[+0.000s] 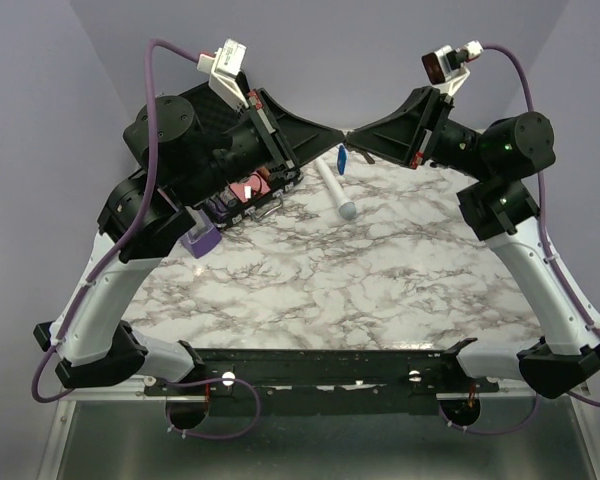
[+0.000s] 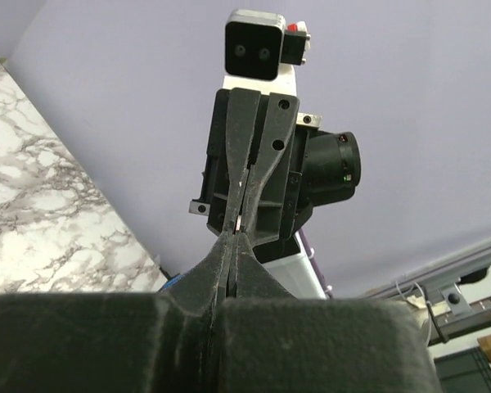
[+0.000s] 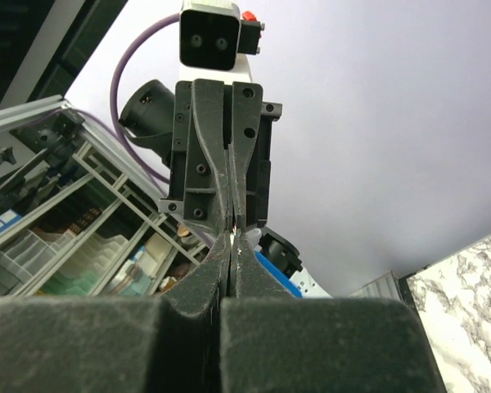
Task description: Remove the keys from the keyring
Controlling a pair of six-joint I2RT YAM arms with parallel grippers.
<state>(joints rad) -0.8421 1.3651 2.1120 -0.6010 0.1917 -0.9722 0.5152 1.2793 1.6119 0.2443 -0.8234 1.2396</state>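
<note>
Both left pincer (image 2: 236,236) and right pincer (image 3: 231,237) look closed, tips touching; held item hidden.

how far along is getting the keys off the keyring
Done: the blue keyring looks lifted clear of the table. In hand: left gripper and right gripper, both shut, meet tip to tip above it. Left: no key shows apart from the ring, so separating looks still to do.

No writing, label, brand or number can be read (all too small or blurred).
</note>
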